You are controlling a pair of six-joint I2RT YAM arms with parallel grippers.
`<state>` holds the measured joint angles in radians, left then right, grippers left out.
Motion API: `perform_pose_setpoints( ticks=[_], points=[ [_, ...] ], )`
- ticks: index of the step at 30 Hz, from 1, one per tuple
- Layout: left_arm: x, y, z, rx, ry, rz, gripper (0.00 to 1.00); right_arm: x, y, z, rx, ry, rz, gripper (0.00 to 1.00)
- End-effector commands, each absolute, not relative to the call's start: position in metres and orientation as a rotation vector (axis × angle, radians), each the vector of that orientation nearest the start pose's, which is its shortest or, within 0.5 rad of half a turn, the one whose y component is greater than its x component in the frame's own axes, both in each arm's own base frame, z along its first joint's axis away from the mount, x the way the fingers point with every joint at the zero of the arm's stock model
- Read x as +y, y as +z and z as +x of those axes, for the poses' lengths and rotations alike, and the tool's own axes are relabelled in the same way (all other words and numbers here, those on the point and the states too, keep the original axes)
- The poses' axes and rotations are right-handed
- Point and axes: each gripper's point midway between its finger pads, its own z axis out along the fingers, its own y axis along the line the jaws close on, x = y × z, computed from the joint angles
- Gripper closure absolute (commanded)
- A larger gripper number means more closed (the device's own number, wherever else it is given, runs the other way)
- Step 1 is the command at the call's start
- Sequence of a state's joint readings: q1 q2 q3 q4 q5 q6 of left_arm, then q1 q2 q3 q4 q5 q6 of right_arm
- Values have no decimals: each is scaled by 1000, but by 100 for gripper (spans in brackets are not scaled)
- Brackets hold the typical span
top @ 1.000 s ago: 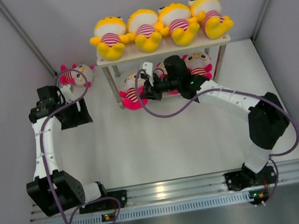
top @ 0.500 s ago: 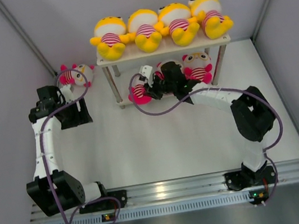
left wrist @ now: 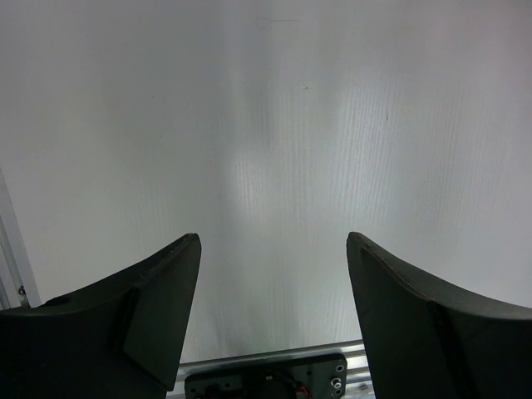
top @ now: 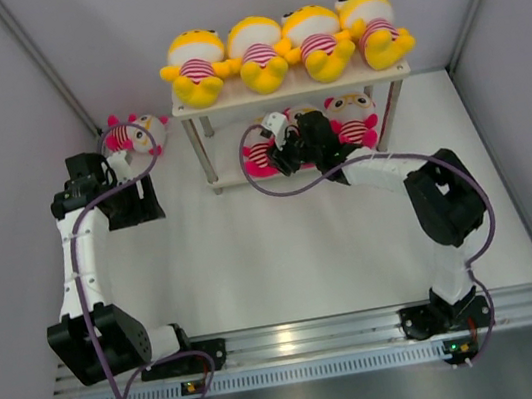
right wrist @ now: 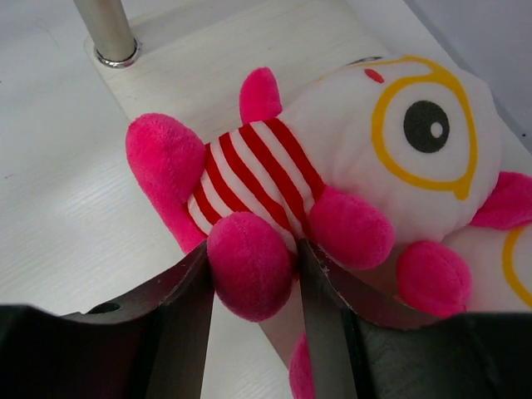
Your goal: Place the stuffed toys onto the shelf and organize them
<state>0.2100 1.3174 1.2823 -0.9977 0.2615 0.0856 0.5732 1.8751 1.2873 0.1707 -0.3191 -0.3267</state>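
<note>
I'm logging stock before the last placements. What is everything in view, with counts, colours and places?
yellow stuffed toys: four, yellow with red-and-white striped shirts, in a row on the top tier
pink stuffed toys: three, whitish faces and pink limbs, on the lower tier
loose pink stuffed toy: one, on the table left of the shelf
shelf: one, off-white boards and metal legs, far middle
table: one, white
left gripper: black, open, empty
right gripper: black, fingers either side of the leftmost lower-tier toy's foot
</note>
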Motion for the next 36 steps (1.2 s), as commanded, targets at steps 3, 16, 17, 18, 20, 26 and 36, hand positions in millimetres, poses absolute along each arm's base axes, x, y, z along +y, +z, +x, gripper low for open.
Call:
perform_pose_setpoints(
  ticks=[3,16,17,18,20,26,36],
  points=[
    [23,206,299,2507,-205,-36,23,310,186,444,1631,380,-883,56],
    [42,189,316,2533,-89,19,27,299,228,420,1571,412,-840,38],
    [48,189,325,2518,-39,26,28,296,235,416,1561,412,-839,37],
    [57,190,330,2515,26,20,28,295,237,413,1559,413,-840,37],
    [59,185,347,2511,88,64,29,290,246,406,1546,413,-835,37],
    [56,187,396,2469,155,115,29,284,261,385,1517,422,-836,37],
    [55,164,475,2369,152,178,34,277,306,356,1440,456,-821,37]
  ],
)
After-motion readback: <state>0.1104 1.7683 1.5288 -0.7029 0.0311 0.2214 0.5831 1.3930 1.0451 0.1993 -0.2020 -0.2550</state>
